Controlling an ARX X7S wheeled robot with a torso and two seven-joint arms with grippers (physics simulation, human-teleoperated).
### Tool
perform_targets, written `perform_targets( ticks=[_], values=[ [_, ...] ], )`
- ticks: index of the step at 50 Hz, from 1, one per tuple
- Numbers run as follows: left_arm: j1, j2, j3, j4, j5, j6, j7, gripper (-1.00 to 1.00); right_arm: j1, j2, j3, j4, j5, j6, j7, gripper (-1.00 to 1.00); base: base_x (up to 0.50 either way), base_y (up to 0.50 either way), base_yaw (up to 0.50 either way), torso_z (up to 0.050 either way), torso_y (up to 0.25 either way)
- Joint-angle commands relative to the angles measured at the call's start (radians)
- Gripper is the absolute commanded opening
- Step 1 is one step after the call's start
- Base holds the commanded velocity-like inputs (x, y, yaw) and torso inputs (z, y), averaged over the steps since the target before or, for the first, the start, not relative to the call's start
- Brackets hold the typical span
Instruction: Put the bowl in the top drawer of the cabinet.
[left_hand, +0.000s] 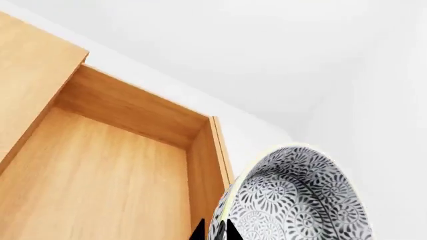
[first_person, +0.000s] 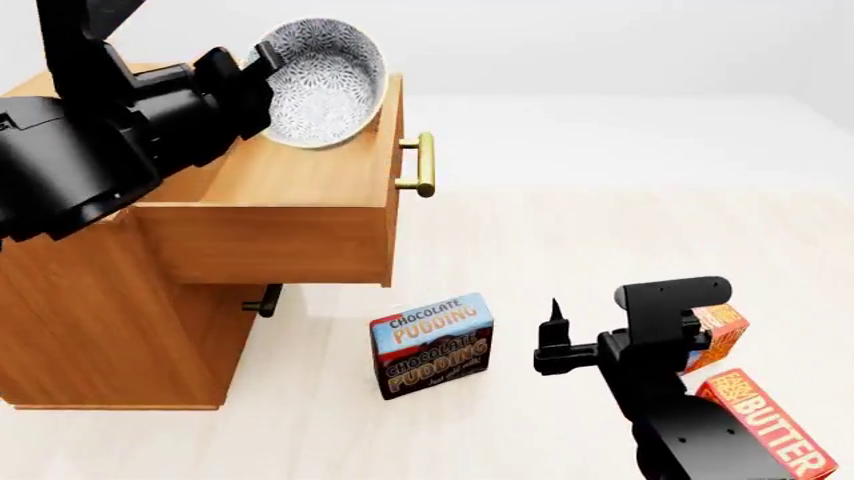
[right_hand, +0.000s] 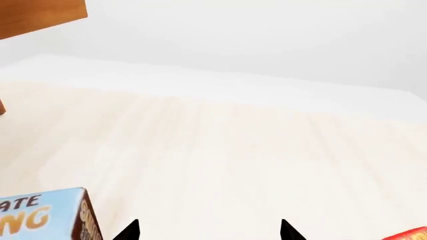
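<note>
Left gripper (first_person: 263, 72) clamps the bowl (first_person: 324, 80) (tilted) over the pulled-out top drawer (first_person: 287, 225); right gripper (right_hand: 208, 231) spread, empty.

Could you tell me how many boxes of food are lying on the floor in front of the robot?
3: the pudding box near the cabinet, the butter box at lower right, and an orange box partly behind the right gripper. The arms may hide others.

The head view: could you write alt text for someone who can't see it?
The robot's left gripper holds a patterned white bowl tilted over the pulled-out top drawer of a wooden cabinet. On the floor stand a chocolate pudding box and a butter box, beside the open, empty right gripper.
</note>
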Motion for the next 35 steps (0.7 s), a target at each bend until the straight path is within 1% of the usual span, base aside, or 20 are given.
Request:
perform_targets(
  ticks=[1,8,11,14,19,22,24,28,30,35],
  values=[
    [-0.029,0.143,0.017,-0.267,-0.017,-0.025,-0.003,-1.00,-0.045,0.024,0.025,-0.063,0.024,0.010,-0.003,1.00,0.00,0.00,0.00,0.000,0.000],
    [-0.023,0.252,0.041,-0.470,-0.039,-0.050,0.024,-1.00,-0.057,0.031,0.035,-0.067,0.031,0.003,-0.006,1.00,0.00,0.00,0.00,0.000,0.001],
    [-0.031,0.323,0.055,-0.611,-0.051,-0.076,0.047,-1.00,-0.055,0.026,0.031,-0.060,0.028,-0.001,-0.002,1.00,0.00,0.00,0.00,0.000,0.000],
    [-0.036,0.375,0.068,-0.722,-0.054,-0.098,0.068,-1.00,-0.054,0.023,0.033,-0.053,0.028,-0.005,0.001,1.00,0.00,0.00,0.00,0.000,0.000],
    [-0.047,0.421,0.089,-0.813,-0.033,-0.100,0.067,-1.00,-0.047,0.018,0.037,-0.026,0.027,-0.017,0.005,1.00,0.00,0.00,0.00,0.000,0.000],
    [-0.064,0.461,0.100,-0.903,-0.031,-0.118,0.076,-1.00,-0.041,0.011,0.035,-0.018,0.025,-0.019,0.012,1.00,0.00,0.00,0.00,0.000,0.003],
    [-0.075,0.497,0.109,-0.985,-0.028,-0.135,0.093,-1.00,-0.039,0.009,0.034,-0.017,0.024,-0.018,0.016,1.00,0.00,0.00,0.00,0.000,0.000],
    [-0.085,0.607,0.137,-1.228,-0.027,-0.208,0.169,-1.00,-0.038,0.007,0.039,-0.015,0.025,-0.015,0.023,1.00,0.00,0.00,0.00,0.000,0.000],
    [-0.086,0.652,0.147,-1.313,-0.026,-0.234,0.200,-1.00,-0.039,0.006,0.043,-0.005,0.025,-0.020,0.025,1.00,0.00,0.00,0.00,0.000,0.000],
    [-0.071,0.673,0.190,-1.328,-0.065,-0.225,0.216,-1.00,-0.052,0.006,0.062,-0.011,0.034,-0.021,0.034,1.00,0.00,0.00,0.00,0.000,0.000]
  ],
)
